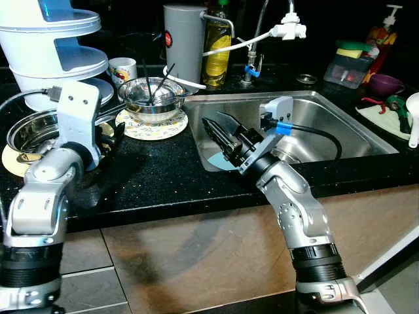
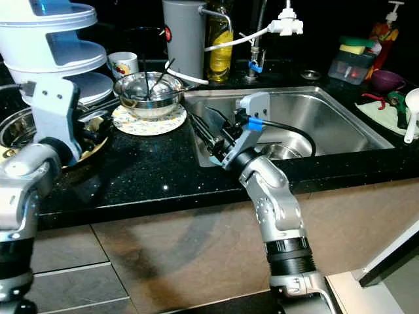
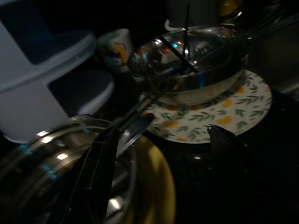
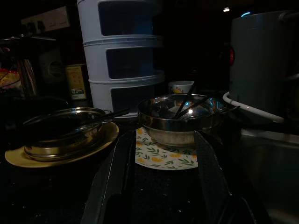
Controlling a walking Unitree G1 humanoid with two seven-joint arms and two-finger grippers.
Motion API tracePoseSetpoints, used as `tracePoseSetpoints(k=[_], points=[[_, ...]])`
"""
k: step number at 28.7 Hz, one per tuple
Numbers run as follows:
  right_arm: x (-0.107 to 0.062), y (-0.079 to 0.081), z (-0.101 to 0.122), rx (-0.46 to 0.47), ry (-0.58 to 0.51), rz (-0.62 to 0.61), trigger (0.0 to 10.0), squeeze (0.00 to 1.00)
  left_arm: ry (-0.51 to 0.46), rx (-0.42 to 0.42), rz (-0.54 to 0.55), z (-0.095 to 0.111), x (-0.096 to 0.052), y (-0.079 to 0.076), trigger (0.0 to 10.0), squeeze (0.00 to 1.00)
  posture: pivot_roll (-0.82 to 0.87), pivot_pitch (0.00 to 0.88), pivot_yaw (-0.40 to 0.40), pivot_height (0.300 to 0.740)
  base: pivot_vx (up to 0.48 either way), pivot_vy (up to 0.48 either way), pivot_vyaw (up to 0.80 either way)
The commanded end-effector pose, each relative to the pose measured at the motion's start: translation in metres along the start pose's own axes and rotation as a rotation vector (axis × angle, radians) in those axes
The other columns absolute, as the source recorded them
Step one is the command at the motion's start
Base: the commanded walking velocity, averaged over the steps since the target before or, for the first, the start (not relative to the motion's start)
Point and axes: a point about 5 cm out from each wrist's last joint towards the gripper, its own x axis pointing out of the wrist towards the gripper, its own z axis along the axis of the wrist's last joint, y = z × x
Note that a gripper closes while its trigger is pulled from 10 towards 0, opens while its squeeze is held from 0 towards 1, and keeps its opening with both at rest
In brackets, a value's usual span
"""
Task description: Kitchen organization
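Observation:
A steel bowl holding black chopsticks sits on a floral plate on the black counter. A second steel bowl, with a utensil lying across it, rests on a yellow plate at the far left. My left gripper hovers at that bowl's right rim; in the left wrist view its fingers stand open and hold nothing. My right gripper is open over the left end of the sink, pointing toward the floral plate, with nothing between its fingers.
A white tiered container and a cup stand at the back left. A grey jug, an oil bottle and the faucet line the back. A pale blue item lies in the sink. A purple bowl sits far right.

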Motion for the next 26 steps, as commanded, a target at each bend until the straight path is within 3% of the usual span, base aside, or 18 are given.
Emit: tracePoseSetpoints(k=[1, 7, 21, 26], points=[[0.001, 0.001, -0.002, -0.017, 0.024, 0.022, 10.0, 0.0, 0.009, 0.071, -0.013, 0.0, 0.001, -0.001, 10.0, 0.0, 0.02, 0.129, -0.035, 0.74, 0.0, 0.0, 0.0], [0.004, -0.001, -0.001, -0.041, 0.045, 0.022, 10.0, 0.0, 0.001, 0.021, 0.009, -0.002, -0.002, 0.001, 10.0, 0.0, 0.02, 0.126, -0.05, 0.74, 0.0, 0.0, 0.0], [0.002, -0.004, -0.005, 0.005, 0.065, -0.002, 10.0, 0.0, 0.021, 0.05, 0.048, -0.008, -0.01, 0.01, 10.0, 0.0, 0.02, 0.137, -0.065, 0.74, 0.0, 0.0, 0.0], [0.0, 0.003, -0.009, -0.006, 0.089, 0.049, 10.0, 0.0, 0.019, 0.058, -0.005, -0.015, -0.02, 0.009, 10.0, 0.0, 0.02, 0.139, -0.057, 0.74, 0.0, 0.0, 0.0]])
